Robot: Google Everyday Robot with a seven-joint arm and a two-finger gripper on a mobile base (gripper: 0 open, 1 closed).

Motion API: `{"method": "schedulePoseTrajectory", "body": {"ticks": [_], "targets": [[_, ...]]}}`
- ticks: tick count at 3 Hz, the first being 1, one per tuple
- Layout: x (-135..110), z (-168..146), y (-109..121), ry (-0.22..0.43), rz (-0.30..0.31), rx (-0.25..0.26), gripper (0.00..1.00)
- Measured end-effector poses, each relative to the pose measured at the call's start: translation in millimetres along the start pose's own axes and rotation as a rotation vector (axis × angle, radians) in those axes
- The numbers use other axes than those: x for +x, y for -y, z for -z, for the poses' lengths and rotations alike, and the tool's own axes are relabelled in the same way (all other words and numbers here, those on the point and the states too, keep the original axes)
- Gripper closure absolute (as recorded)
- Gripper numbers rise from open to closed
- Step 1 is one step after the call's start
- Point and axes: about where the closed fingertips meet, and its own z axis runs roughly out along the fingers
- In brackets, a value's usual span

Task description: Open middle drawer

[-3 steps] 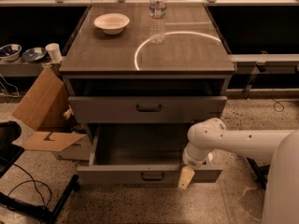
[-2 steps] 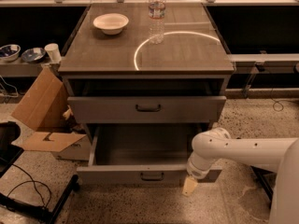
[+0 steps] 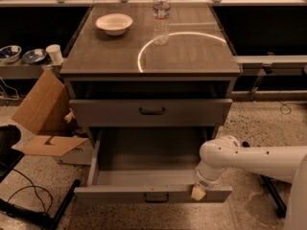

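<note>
The middle drawer (image 3: 120,194) is pulled far out of the grey cabinet, toward the camera. It has a low flat front, a small black centre handle (image 3: 156,197) and a bare grey tray. My gripper (image 3: 198,193) hangs from the white arm (image 3: 249,159) that comes in from the right. Its cream tip is at the right part of the drawer's front edge, right of the handle. The taller-fronted drawer (image 3: 96,112) with a wider black handle sits above it, partly open. Any drawer below is hidden.
On the cabinet top (image 3: 192,56) stand a white bowl (image 3: 114,23) and a water bottle (image 3: 161,14). An open cardboard box (image 3: 45,119) lies left of the cabinet. A side shelf holds bowls (image 3: 21,54) and a cup (image 3: 54,53). Black cables (image 3: 29,195) lie at the lower left.
The middle drawer has slid further out toward the camera. My gripper and forearm have moved down and toward the camera with its front edge.
</note>
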Motion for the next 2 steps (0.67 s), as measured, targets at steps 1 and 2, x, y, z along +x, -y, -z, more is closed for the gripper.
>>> {"method": "schedulePoseTrajectory", "body": {"ticks": [1, 2], "targets": [[18.7, 0.7, -23.2, -0.023, -0.021, -0.019, 0.99], [17.9, 0.2, -23.0, -0.023, -0.021, -0.019, 1.0]]}}
